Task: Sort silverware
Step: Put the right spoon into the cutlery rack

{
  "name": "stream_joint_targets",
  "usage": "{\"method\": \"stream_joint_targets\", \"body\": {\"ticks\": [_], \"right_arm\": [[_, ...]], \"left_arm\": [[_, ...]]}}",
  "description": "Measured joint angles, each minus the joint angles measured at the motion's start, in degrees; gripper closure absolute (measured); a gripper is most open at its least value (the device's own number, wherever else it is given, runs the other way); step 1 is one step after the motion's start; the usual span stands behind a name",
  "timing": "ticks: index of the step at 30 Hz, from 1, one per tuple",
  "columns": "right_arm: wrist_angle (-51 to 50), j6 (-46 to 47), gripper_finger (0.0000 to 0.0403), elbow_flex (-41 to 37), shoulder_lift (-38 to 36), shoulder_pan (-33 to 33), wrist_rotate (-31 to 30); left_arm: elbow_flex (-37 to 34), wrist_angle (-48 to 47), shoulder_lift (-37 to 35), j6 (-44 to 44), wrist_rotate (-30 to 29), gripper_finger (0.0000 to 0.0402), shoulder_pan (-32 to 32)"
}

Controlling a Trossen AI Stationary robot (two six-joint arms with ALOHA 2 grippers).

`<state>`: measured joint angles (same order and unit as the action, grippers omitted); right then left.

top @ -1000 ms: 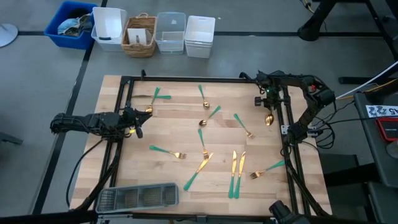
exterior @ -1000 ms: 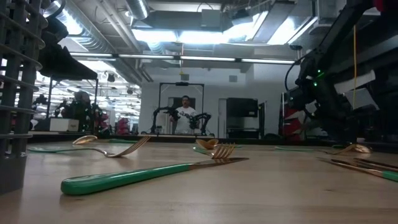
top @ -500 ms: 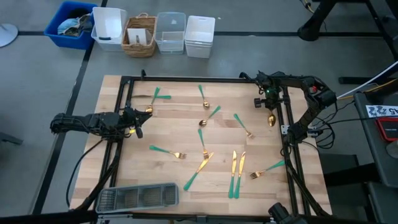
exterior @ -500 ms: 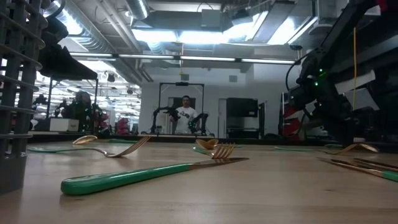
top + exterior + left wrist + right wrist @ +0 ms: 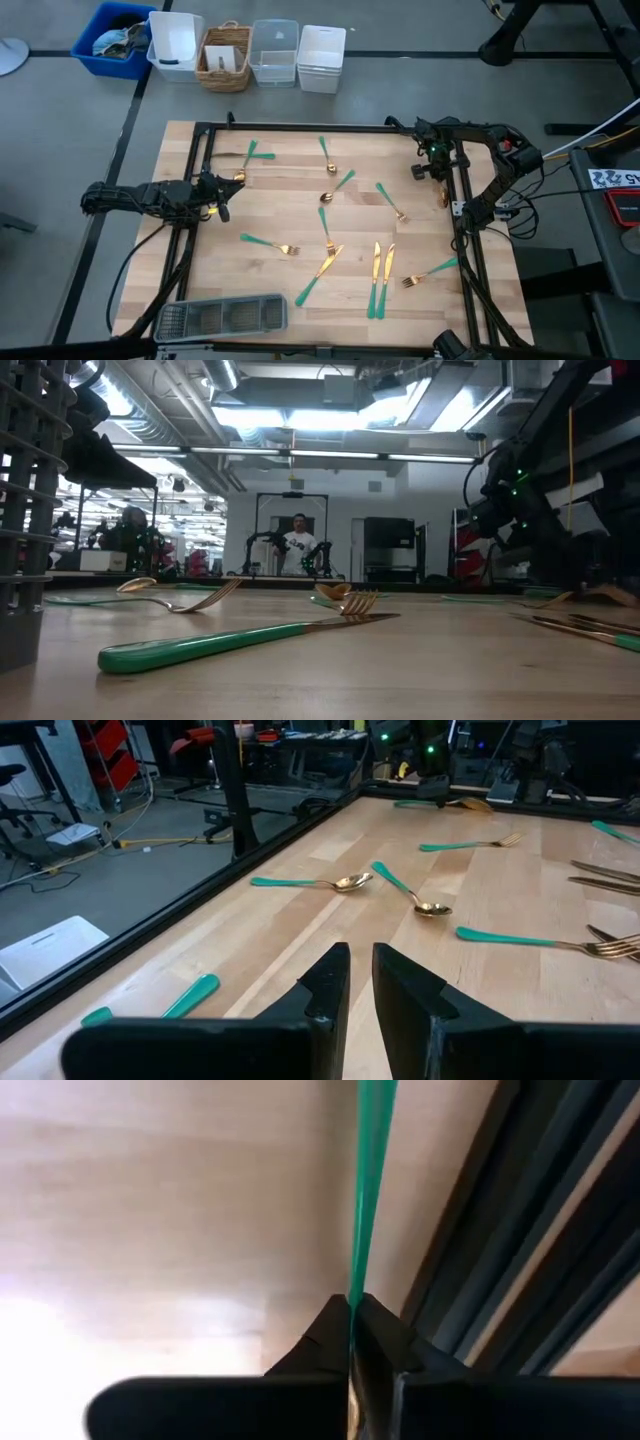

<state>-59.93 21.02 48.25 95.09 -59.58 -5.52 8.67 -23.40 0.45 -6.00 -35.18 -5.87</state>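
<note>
Overhead, right fingers pinch a spoon above the wooden table; left fingers slightly parted.

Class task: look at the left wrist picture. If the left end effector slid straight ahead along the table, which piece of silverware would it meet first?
Probably the spoon lying almost dead ahead of the left end effector; bare wood lies between them. Depth is hard to judge; a second spoon lies slightly off that line.

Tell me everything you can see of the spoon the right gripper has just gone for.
The spoon has a slim teal-green handle and a shiny gold bowl. The right gripper is shut on the handle, pinched between its two dark fingers, at the table's right edge beside the black frame rail. From above, the gold bowl pokes out below the gripper, toward the near side; the arm hides most of the handle there. Whether it rests on the wood cannot be told.
</note>
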Motion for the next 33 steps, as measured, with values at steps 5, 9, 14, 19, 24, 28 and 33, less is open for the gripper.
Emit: {"method": "stream_joint_targets", "body": {"ticks": [5, 9, 14, 19, 24, 28, 33], "right_arm": [[-0.5, -3.2, 0.0399, 0.5, 0.0, 3.6, 3.3], [0.6, -4.9, 0.04, 3.4, 0.0, 7.0, 11.3], [1.6, -5.0, 0.0401, 9.1, 0.0, 11.1, 18.2], [4.9, -5.0, 0.0401, 16.4, 0.0, 14.9, 26.0], [15.9, -5.0, 0.0401, 22.7, 0.0, 19.3, 33.9], [31.6, -5.0, 0.0401, 25.5, 0.0, 23.1, 38.5], [56.8, -5.0, 0.0402, 25.8, 0.0, 27.9, 41.9]], "left_arm": [[0.0, 0.0, 0.0, 0.0, 0.0, 0.0361, 0.0], [0.0, 0.0, 0.0, 0.0, 0.0, 0.0361, 0.0], [0.0, 0.0, 0.0, 0.0, 0.0, 0.0361, 0.0], [0.0, 0.0, 0.0, -1.9, 0.0, 0.0361, 0.0], [0.0, 1.1, 0.0, -5.5, 0.0, 0.0361, 0.0], [0.0, 6.7, 0.0, -5.6, 0.2, 0.0361, 0.0], [0.0, 15.9, 0.0, -1.0, 0.8, 0.0361, 0.0]]}}
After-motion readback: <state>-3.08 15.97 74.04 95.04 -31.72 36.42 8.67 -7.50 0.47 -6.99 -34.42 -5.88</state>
